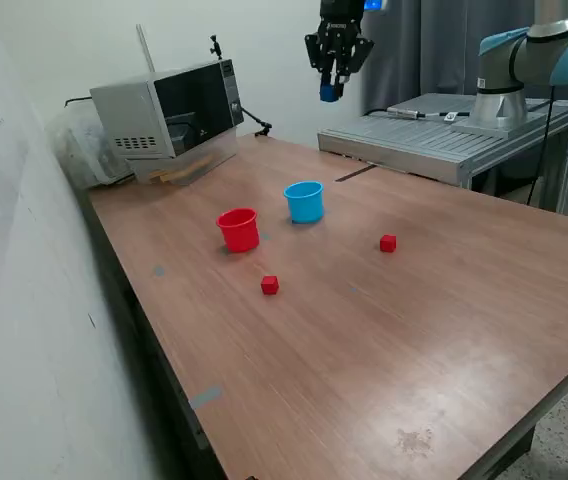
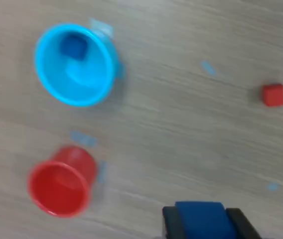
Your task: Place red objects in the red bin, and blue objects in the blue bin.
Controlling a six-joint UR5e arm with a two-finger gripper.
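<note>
Gripper (image 1: 331, 88) is hanging high above the table (image 1: 444, 330), clamping a blue cube (image 2: 201, 219). Descending squarely over the blue cup (image 1: 304, 201), already holding one blue cube (image 2: 73, 47), seems wise before releasing; the red cup (image 1: 238, 229) is sitting empty just beside it.

Your gripper (image 1: 332, 88) hangs high over the table, pointing down, fingers (image 2: 173, 222) clamped on a blue cube (image 2: 201, 220).
</note>
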